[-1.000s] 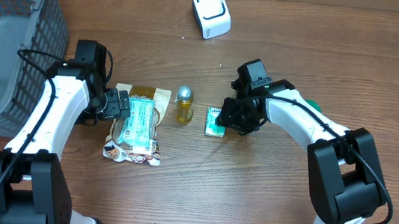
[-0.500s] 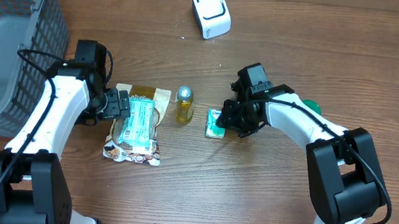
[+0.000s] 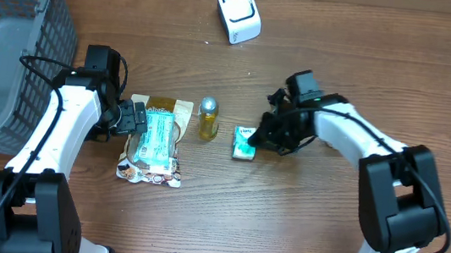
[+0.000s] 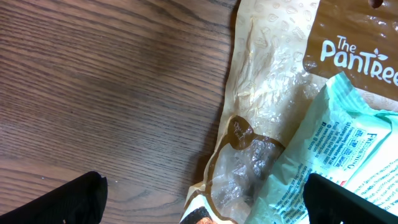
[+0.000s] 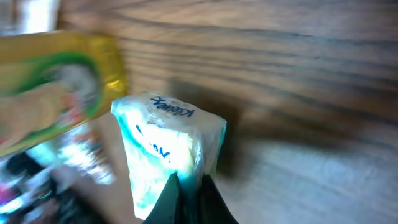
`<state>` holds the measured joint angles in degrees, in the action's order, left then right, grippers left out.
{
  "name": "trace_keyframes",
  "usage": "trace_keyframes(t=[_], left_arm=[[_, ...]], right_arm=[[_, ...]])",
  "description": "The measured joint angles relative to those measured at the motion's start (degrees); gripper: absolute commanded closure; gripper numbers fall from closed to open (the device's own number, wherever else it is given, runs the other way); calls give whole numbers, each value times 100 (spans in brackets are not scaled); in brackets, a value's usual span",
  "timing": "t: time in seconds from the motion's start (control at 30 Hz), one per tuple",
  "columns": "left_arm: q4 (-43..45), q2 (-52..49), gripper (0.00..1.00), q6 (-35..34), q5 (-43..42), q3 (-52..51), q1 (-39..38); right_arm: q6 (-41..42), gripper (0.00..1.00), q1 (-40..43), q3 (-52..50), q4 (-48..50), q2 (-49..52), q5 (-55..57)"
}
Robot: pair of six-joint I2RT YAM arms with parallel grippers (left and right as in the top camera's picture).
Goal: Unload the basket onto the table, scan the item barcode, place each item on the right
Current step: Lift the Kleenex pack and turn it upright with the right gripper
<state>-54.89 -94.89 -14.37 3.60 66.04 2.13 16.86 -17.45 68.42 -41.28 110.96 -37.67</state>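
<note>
1. Right tool (image 3: 257, 138): pressed together, clamped on the near edge of the pack (image 3: 244, 142). In the right wrist view, dark fingertips (image 5: 176, 198) meeting on the wrapper at the bottom of the pack (image 5: 168, 140).
2. Pack: white and teal with blue lettering on its top, down on the bench (image 3: 281, 235) near the middle, right edge at the tool.
3. Just left of the pack and apart from it: a bottle (image 3: 207, 120) with a yellow body and silver cap. Upright or lying, cannot tell. A blurred yellow shape in the right wrist view (image 5: 59, 81).
4. Further left: a brown bag (image 3: 153, 165) flat on the bench, with a teal packet (image 3: 156, 134) on top of it.
5. Left tool (image 3: 135, 120): spread wide, gripping nothing, at the left edge of the bag. In the left wrist view, black fingers (image 4: 68, 199) in the two lower corners, with the bag (image 4: 267, 93) and packet (image 4: 354, 155) between and beyond them.
6. At the far side of the bench, well apart from the pack: a white scanner (image 3: 238, 12).
7. At the far left: a grey mesh basket (image 3: 54, 22).
</note>
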Motion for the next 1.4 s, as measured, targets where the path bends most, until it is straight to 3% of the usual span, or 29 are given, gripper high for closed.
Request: trace_keyframes(t=[0.23,0.57,1.07,1.4], left_arm=[[0,0,0,0,0,0,0],[0,0,0,0,0,0,0],[0,0,1,0,0,0,0],[0,0,0,0,0,0,0]], right_arm=[[-1104,96,560,20,-835,-188,-1423],[-3440,96,863,20,-2302,-188,-3161],[-7252,96,1056,26,-5506,-195,-4262],[-7980,96,1058,26,-5584,-195,-4358]])
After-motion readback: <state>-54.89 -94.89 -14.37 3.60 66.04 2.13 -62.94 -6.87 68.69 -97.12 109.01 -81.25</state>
